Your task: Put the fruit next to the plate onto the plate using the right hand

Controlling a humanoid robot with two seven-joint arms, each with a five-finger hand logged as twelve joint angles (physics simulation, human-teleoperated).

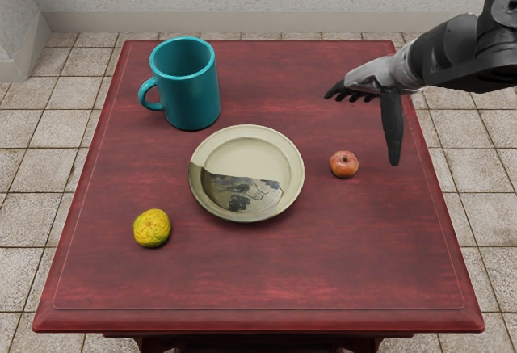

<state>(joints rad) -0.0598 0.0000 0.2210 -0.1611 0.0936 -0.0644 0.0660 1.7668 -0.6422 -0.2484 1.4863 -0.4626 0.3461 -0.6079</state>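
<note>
Mug (pixel 187 82) behind plate (pixel 242 156), lemon (pixel 152 228) front-left

Apple look: the apple (pixel 344 163) was small and round, red with a paler orange-yellow flush and a dark dimple at its top.
Apple pose: it sat upright, dimple upward, resting on the dark red table (pixel 323 248).
Apple place: it lay just beside the plate's right rim, not touching it, about level with the plate's middle.
Plate look: the plate (pixel 292 177) was round and shallow, with a cream rim and a dark blue-grey painted pattern across the lower part of its well.
Plate pose: it lay flat, right way up, with its whole well and rim in plain sight.
Plate place: it was near the middle of the table.
</note>
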